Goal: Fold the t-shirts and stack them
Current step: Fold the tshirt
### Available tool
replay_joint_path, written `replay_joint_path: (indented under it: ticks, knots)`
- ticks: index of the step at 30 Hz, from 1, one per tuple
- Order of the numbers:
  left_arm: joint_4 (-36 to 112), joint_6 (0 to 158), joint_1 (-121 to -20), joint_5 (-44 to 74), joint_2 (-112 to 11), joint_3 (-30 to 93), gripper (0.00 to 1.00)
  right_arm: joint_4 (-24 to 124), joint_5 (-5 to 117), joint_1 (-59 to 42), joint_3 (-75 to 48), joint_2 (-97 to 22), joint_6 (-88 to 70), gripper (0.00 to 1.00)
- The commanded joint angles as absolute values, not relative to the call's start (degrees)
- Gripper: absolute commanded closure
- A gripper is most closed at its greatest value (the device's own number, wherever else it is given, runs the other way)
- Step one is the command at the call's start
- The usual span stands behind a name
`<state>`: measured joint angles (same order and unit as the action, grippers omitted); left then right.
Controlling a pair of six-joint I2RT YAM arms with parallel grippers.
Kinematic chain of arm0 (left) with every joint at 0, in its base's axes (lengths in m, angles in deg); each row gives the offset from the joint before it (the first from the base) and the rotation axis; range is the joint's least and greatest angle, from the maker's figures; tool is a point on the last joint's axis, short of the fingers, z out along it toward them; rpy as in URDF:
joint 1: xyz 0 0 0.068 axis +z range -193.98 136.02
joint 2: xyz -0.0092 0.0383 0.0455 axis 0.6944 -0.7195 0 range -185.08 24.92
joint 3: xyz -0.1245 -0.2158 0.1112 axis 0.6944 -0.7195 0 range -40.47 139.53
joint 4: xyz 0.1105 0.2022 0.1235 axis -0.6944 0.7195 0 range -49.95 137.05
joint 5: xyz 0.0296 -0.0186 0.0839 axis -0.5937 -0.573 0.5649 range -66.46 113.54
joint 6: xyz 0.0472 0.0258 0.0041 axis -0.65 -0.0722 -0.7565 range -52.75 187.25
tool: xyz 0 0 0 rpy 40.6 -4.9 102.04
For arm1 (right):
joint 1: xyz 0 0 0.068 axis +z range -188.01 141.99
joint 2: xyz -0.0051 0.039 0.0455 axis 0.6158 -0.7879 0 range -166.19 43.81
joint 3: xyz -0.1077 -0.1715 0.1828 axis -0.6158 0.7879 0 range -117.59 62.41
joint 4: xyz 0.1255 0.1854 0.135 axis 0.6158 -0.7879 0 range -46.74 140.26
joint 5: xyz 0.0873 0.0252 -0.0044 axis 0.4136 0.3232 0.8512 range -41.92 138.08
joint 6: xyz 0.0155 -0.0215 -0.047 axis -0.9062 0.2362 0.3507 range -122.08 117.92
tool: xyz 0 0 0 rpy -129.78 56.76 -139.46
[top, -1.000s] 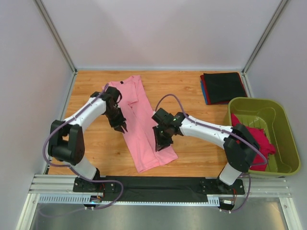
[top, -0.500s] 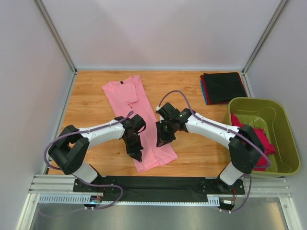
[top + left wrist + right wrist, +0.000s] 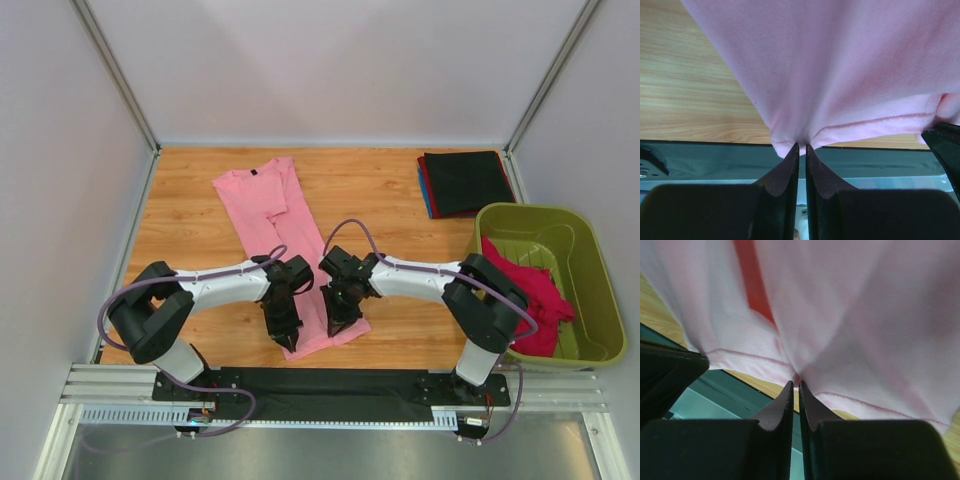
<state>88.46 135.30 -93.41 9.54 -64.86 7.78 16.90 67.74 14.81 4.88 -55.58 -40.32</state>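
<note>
Container: olive-green plastic tub (image 3: 560, 240), at the right end of the wooden bench (image 3: 190, 235). It holds one crumpled magenta-red cloth shirt (image 3: 545, 300), heaped toward the near side. Beyond the tub sits a folded stack (image 3: 465, 180), black on top with red and blue edges beneath. The light pink cloth t-shirt (image 3: 265, 200) lies lengthwise mid-bench. The left tool (image 3: 802, 146) and right tool (image 3: 796, 384) are each narrowed at its near hem, shut just over the fabric side by side.

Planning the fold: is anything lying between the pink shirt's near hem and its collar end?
Nothing visible. The left hand and right hand are shut at the hem, not holding it; the pink shirt lies bare up to its collar, stack and tub off to the right.
</note>
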Motion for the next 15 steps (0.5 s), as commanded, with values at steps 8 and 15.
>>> replay_joint_path:
  ticks: [8,15]
  knots:
    - [85.9,139.7,-94.6,9.7,-64.0,4.5,0.83,18.1,64.5,15.1,5.8,-53.0,-40.8,0.92]
    - [86.0,140.6,-95.3,9.4,-64.6,3.8,0.83,16.0,63.9,15.1,3.0,-51.7,-41.0,0.92]
